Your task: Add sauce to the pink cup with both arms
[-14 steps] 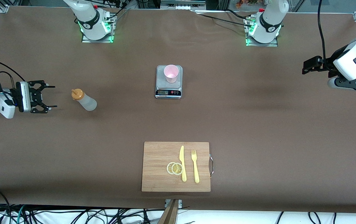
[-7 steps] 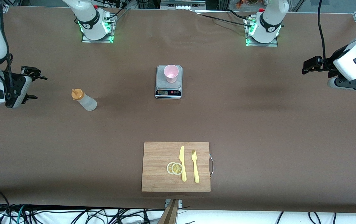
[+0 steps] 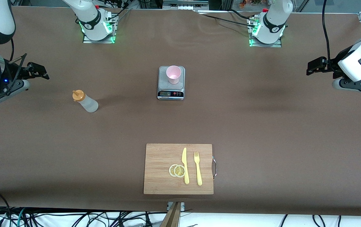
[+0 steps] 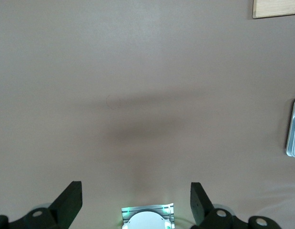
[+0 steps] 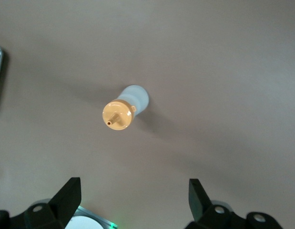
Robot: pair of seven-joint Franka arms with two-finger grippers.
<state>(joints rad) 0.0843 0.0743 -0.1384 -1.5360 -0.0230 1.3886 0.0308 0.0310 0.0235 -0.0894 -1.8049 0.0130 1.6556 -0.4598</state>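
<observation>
Orange-capped sauce bottle (image 3: 85,101) stands free at the right arm's end of the table; pink cup (image 3: 173,74) sits on the scale (image 3: 171,83). Both grippers, right (image 3: 37,72) and left (image 3: 316,65), spread wide, empty, left arm waiting. Risk: a finger clips the cap and topples the bottle. Right wrist view shows the nozzle end-on; front view doesn't.

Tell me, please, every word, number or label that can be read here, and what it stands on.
Nothing can be read.
Scale display: too small to read.
Scale's buttons: no legible marks.
Logo on each arm's base: too small to read.
Sauce bottle, pink cup, cutting board: no text visible.
</observation>
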